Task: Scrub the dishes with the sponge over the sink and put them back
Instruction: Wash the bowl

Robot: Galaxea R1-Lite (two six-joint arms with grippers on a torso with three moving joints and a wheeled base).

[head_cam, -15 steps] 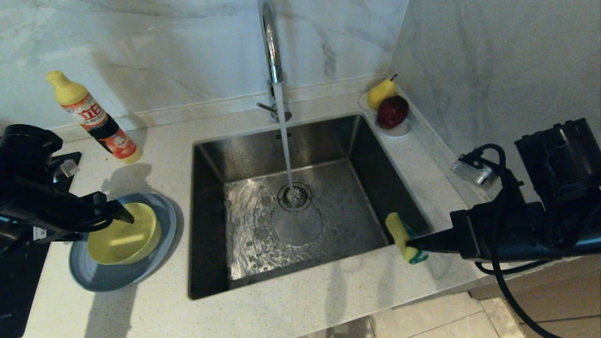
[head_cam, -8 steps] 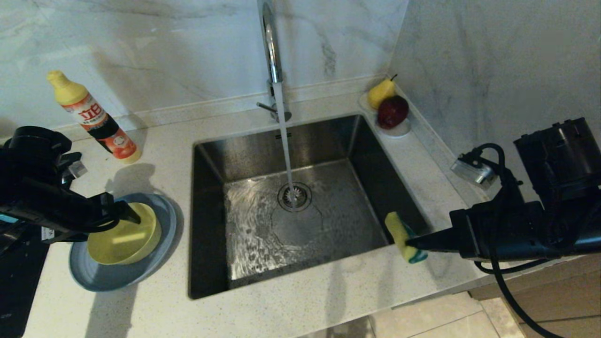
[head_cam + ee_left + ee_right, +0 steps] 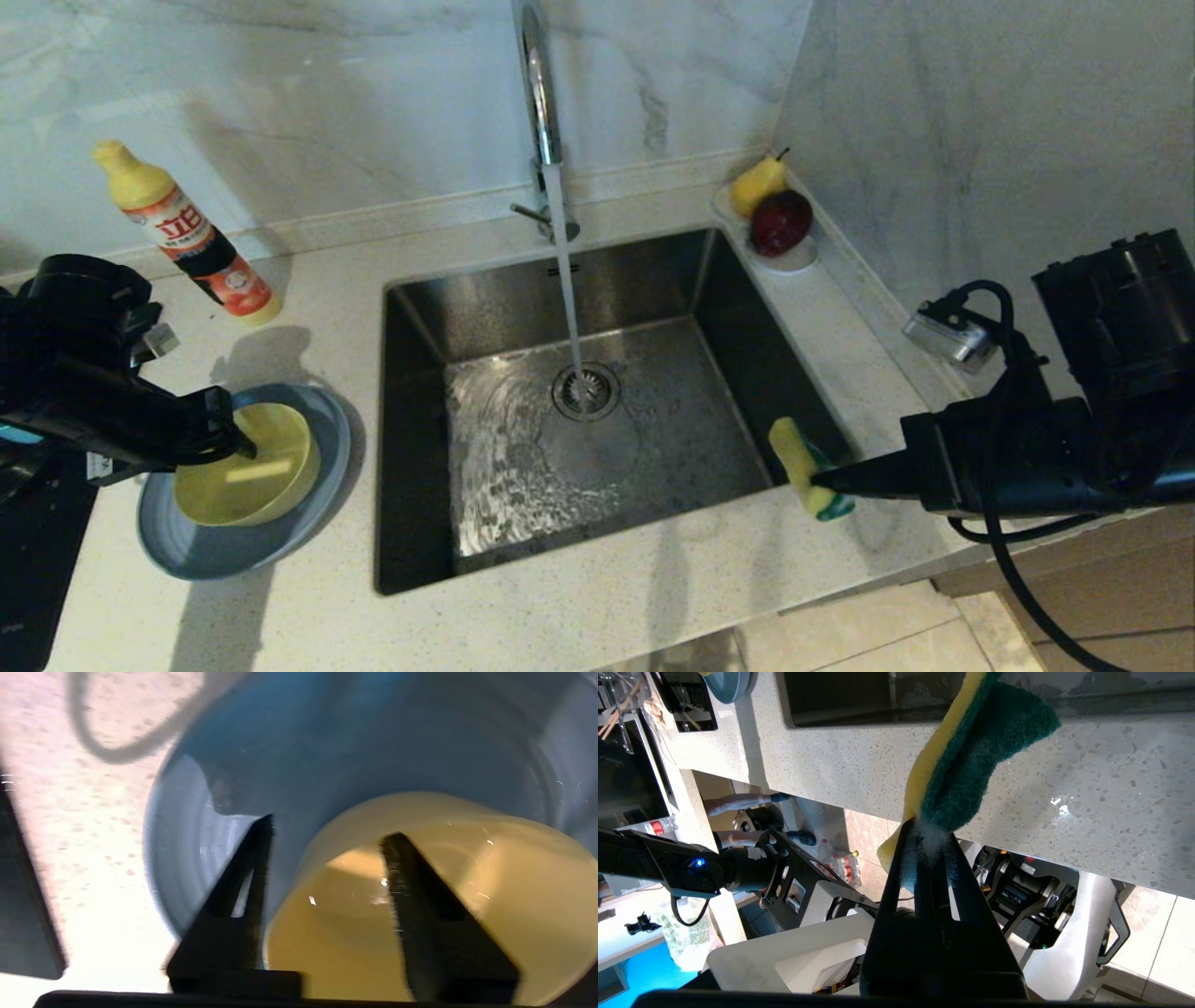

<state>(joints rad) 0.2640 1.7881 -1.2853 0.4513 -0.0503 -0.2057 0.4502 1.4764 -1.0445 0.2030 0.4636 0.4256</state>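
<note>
Head cam: left claw point(image 3: 245, 446) is sitting over the yellow bowl point(image 3: 245, 467), which is nesting on the grey-blue plate point(image 3: 245, 541) on the tabletop point(image 3: 597, 597) — the sink point(image 3: 597, 411) is off to the claw's right. Right claw point(image 3: 822, 481) is pinching the sponge point(image 3: 808, 471) by the sink's near corner.

Left wrist: claw point(image 3: 327, 830) is partly spread, straddling the bowl's point(image 3: 420, 905) rim — one finger inside, one outside over the plate point(image 3: 196, 826).

Right wrist: claw point(image 3: 927, 833) is clamping the sponge point(image 3: 971, 756) tight.
</note>
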